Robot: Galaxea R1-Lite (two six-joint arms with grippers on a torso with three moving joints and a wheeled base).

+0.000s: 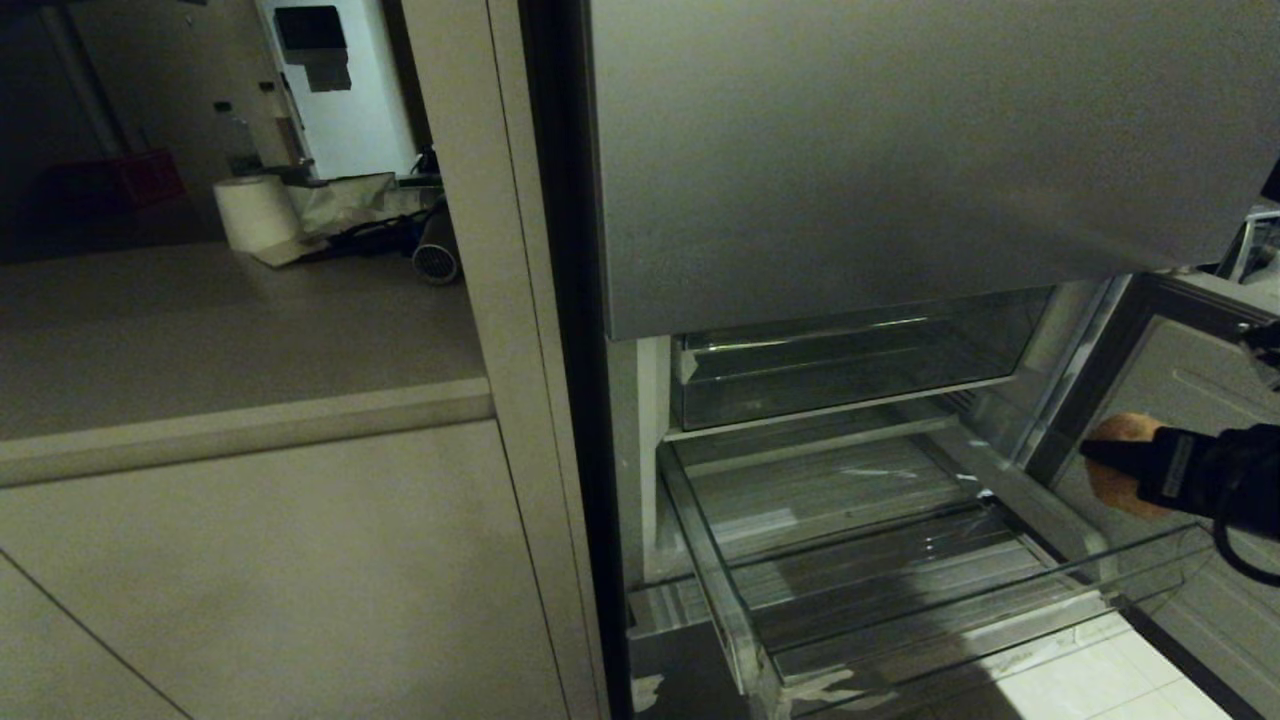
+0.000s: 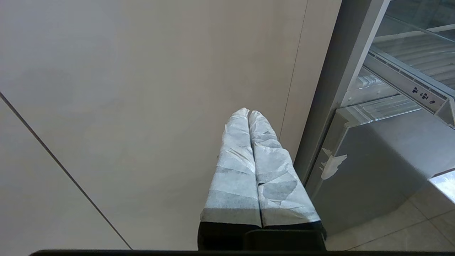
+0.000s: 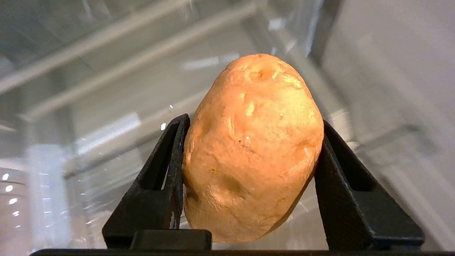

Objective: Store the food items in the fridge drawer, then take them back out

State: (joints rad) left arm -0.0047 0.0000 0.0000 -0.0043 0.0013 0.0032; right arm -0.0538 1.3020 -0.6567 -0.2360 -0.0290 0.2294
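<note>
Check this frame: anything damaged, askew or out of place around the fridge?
One oddity: a pale, ragged patch on the grey steel panel below the open fridge drawer, like peeling film or chipped finish. The right gripper holds the potato squarely; nothing is spilled.

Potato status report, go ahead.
Right gripper shut on potato, beside open fridge drawer. Left gripper shut, parked by cabinet. Nothing in the way.

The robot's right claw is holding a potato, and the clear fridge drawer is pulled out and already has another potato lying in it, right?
Not quite. The right claw does hold the potato, and the clear fridge drawer is pulled out, but the head view shows only its bare ribbed floor, with no potato lying in it.
</note>
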